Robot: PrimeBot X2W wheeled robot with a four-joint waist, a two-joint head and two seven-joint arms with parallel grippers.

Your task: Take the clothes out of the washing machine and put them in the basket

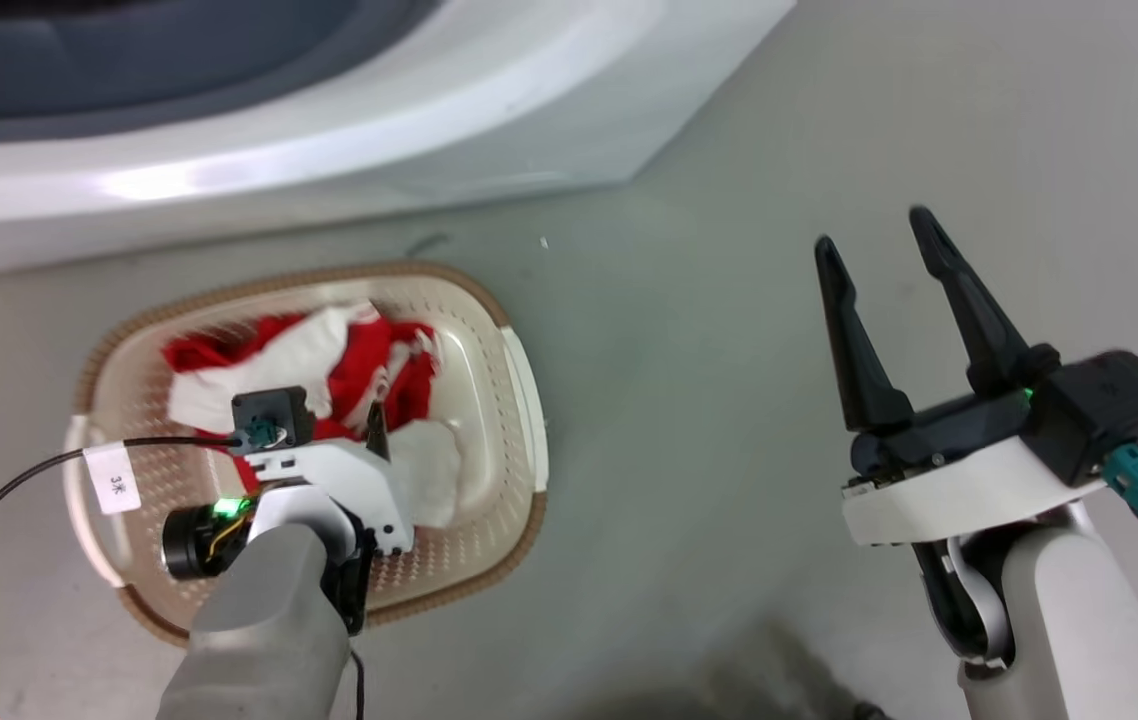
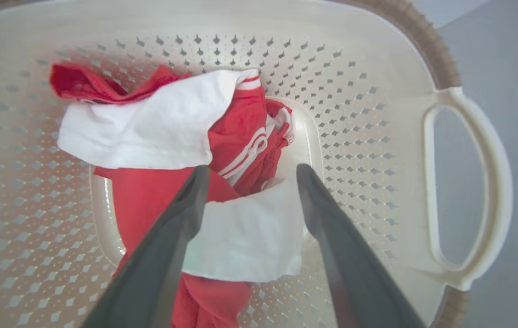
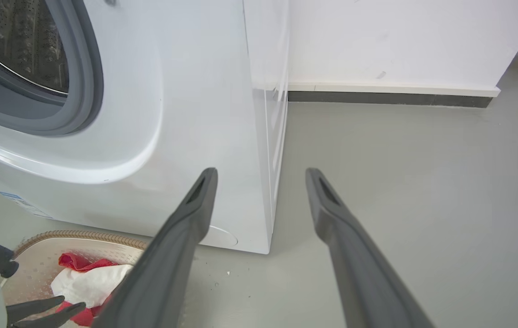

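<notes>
Big white front-loading washing machine (image 3: 186, 114), grey rubber door ring (image 3: 87, 91) and perforated steel drum (image 3: 13, 41) showing, stands ahead of the right pincer (image 1: 871, 230) and off to its left. Plain white wall (image 3: 400, 41) with a dark skirting strip (image 3: 377, 98) runs beyond that pincer's tips. Smooth grey floor (image 1: 679, 350) lies under it.

Right pincer: two long dark fingers spread wide, over the floor, well apart from the basket.

Small cream-white perforated plastic basket (image 1: 469, 285), brown woven-look rim, sits on the floor directly below the left pincer (image 2: 252, 169), near the washer's front. Its long axis looks to run handle to handle, roughly along the washer front. One white side handle (image 2: 495, 182) is to the right of the left fingers.

Inside the basket: bright red fabric clothes with white stripes and white panels (image 2: 149, 132), crumpled in one heap on the basket floor, under and just ahead of the left fingertips.

Left pincer: fingers apart, pointing down into the basket, a white panel lying between them; contact cannot be told.

Thin black cable with a white tag (image 1: 112, 478) trails off the left wrist.
</notes>
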